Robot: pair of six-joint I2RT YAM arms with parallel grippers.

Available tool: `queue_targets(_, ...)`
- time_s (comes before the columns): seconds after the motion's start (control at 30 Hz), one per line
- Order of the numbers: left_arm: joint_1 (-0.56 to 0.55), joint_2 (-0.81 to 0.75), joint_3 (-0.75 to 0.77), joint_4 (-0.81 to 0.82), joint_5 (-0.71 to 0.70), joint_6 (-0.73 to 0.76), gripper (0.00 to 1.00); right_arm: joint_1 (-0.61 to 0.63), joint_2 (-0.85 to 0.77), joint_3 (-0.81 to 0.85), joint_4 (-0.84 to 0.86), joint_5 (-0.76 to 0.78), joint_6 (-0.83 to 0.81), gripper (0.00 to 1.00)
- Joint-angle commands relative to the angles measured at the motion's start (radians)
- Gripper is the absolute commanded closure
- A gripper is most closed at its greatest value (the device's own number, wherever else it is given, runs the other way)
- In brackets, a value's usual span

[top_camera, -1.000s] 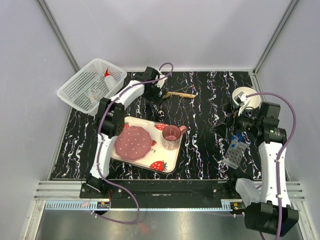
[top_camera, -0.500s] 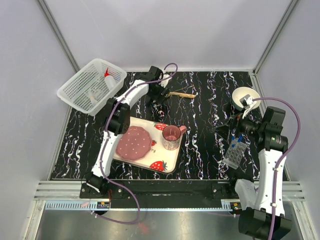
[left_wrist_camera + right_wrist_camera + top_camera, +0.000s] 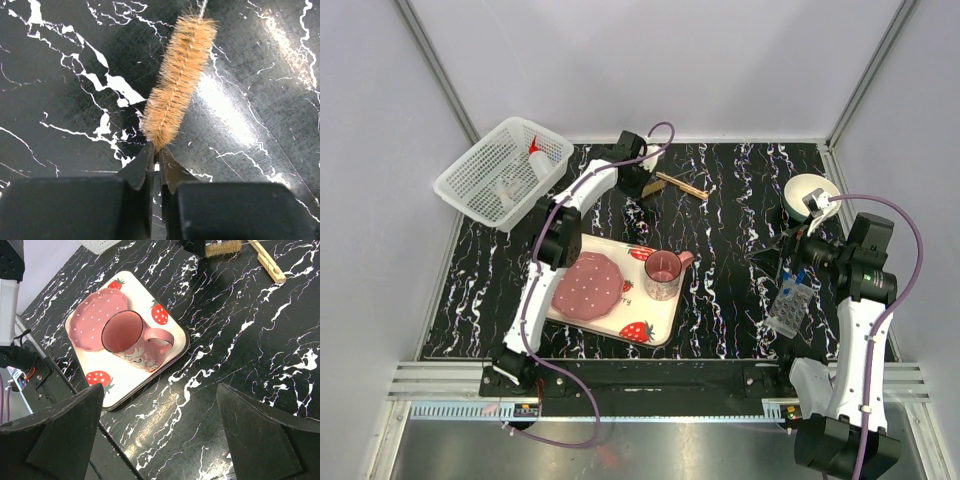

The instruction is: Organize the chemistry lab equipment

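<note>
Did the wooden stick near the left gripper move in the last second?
Yes. The wooden stick turned: it lay parallel to the back edge of the table; now its left end sits nearer that edge.

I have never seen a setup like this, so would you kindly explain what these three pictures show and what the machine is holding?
These are two robot arms bolted at the near edge of a black marbled table. One picture looks down from above; the other two come from a camera on each wrist. The left gripper is pinched shut on the near end of a tan bristle brush. The right gripper is open and empty. On the table lie a wooden clip, a clear tube rack, and a strawberry tray carrying a pink plate and cup. A white basket at the far left holds a red-capped bottle.
</note>
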Motion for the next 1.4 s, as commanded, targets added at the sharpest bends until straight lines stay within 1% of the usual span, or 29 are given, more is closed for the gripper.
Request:
queue_targets(0.0, -0.002, -0.017, -0.052, 0.019, 0.05, -0.014, 0.97, -0.007, -0.011, -0.001, 0.029, -0.011, 0.006, 0.0)
queue_targets(0.03, -0.002, -0.059, -0.084, 0.054, 0.05, -0.019, 1.0, -0.008, -0.012, -0.003, 0.029, -0.008, 0.006, 0.0)
queue_targets(0.07, -0.002, -0.087, -0.119, 0.075, 0.053, -0.019, 1.0, -0.008, -0.012, -0.006, 0.028, -0.002, 0.003, 0.0)
queue_targets(0.1, -0.002, -0.148, -0.202, 0.101, 0.056, -0.02, 1.0, -0.01, -0.017, -0.006, 0.029, 0.003, -0.001, 0.0)
queue_targets(0.17, -0.002, -0.211, -0.28, 0.18, 0.062, -0.034, 1.0, -0.008, -0.022, -0.006, 0.022, 0.015, -0.011, 0.0)
queue_targets(0.2, -0.002, -0.272, -0.349, 0.206, 0.07, -0.043, 1.0, -0.008, -0.022, -0.004, 0.019, 0.015, -0.014, 0.0)
queue_targets(0.27, -0.001, -0.33, -0.403, 0.258, 0.092, -0.066, 1.0, -0.008, -0.02, 0.009, 0.002, 0.023, -0.028, 0.0)
queue_targets(0.3, -0.001, -0.386, -0.452, 0.27, 0.098, -0.078, 1.0, -0.008, -0.014, 0.016, -0.006, 0.026, -0.033, 0.0)
queue_targets(0.37, 0.001, -0.445, -0.508, 0.324, 0.124, -0.118, 1.0, -0.008, -0.005, 0.042, -0.035, 0.032, -0.053, 0.0)
queue_targets(0.4, 0.002, -0.503, -0.561, 0.342, 0.13, -0.132, 1.0, -0.008, 0.004, 0.049, -0.046, 0.031, -0.059, 0.0)
queue_targets(0.43, 0.005, -0.53, -0.587, 0.379, 0.145, -0.17, 1.0, -0.01, 0.009, 0.059, -0.056, 0.03, -0.063, 0.0)
queue_targets(0.5, 0.01, -0.609, -0.659, 0.408, 0.17, -0.2, 1.0, -0.008, 0.021, 0.082, -0.095, 0.029, -0.085, 0.0)
queue_targets(0.53, 0.013, -0.633, -0.684, 0.44, 0.196, -0.254, 1.0, -0.008, 0.026, 0.089, -0.11, 0.027, -0.096, 0.0)
queue_targets(0.6, 0.014, -0.707, -0.765, 0.479, 0.22, -0.293, 1.0, -0.008, 0.032, 0.109, -0.159, 0.027, -0.128, 0.0)
queue_targets(0.63, 0.014, -0.73, -0.794, 0.523, 0.242, -0.334, 1.0, -0.008, 0.032, 0.115, -0.176, 0.029, -0.14, 0.0)
queue_targets(0.7, 0.013, -0.799, -0.874, 0.583, 0.266, -0.37, 1.0, -0.01, 0.029, 0.129, -0.219, 0.027, -0.168, 0.0)
queue_targets(0.87, 0.013, -0.911, -1.015, 0.684, 0.346, -0.506, 1.0, -0.008, 0.012, 0.158, -0.282, 0.024, -0.198, 0.0)
queue_targets(1.0, 0.011, -1.001, -1.089, 0.807, 0.418, -0.627, 1.0, -0.008, 0.006, 0.181, -0.3, 0.012, -0.2, 0.0)
queue_targets(1.1, 0.01, -1.052, -1.137, 0.9, 0.46, -0.759, 1.0, -0.008, 0.005, 0.201, -0.313, -0.008, -0.198, 0.0)
queue_targets(1.17, 0.007, -1.09, -1.176, 0.954, 0.475, -0.815, 1.0, -0.008, 0.0, 0.209, -0.317, -0.029, -0.194, 0.0)
queue_targets(1.2, 0.005, -1.103, -1.19, 1.011, 0.483, -0.869, 1.0, -0.008, 0.001, 0.21, -0.322, -0.037, -0.192, 0.0)
queue_targets(1.3, -0.002, -1.15, -1.241, 1.115, 0.493, -0.948, 1.0, -0.008, 0.0, 0.21, -0.324, -0.066, -0.194, 0.0)
queue_targets(1.37, -0.024, -1.172, -1.272, 1.158, 0.497, -1.02, 1.0, -0.007, 0.003, 0.214, -0.328, -0.094, -0.203, 0.0)
